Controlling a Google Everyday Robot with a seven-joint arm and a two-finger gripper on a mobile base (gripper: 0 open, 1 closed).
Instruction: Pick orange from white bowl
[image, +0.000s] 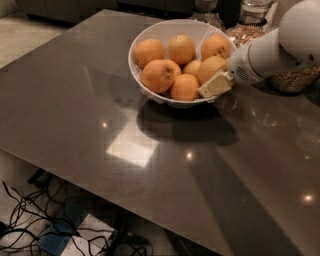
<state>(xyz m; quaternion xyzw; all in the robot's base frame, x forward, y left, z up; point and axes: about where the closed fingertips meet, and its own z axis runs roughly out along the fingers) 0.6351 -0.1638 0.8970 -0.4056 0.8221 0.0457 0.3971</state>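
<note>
The white bowl (150, 37) stands at the far middle of the dark table and holds several oranges. A paler, yellowish orange (210, 66) lies at the bowl's right side, partly hidden by the gripper. Deeper-orange ones lie beside it, such as the front-left one (159, 75) and a smaller one (184, 87). My gripper (216, 83), cream-tipped on a white arm (270, 50), reaches in from the right over the bowl's right rim and is against the paler orange. Whether it grips that orange does not show.
The dark table (125, 150) stretches toward me, with its front edge running diagonally at lower left. Glass jars of grains (292, 80) stand behind the arm at the back right. Cables and a power strip (60, 230) lie on the floor below the edge.
</note>
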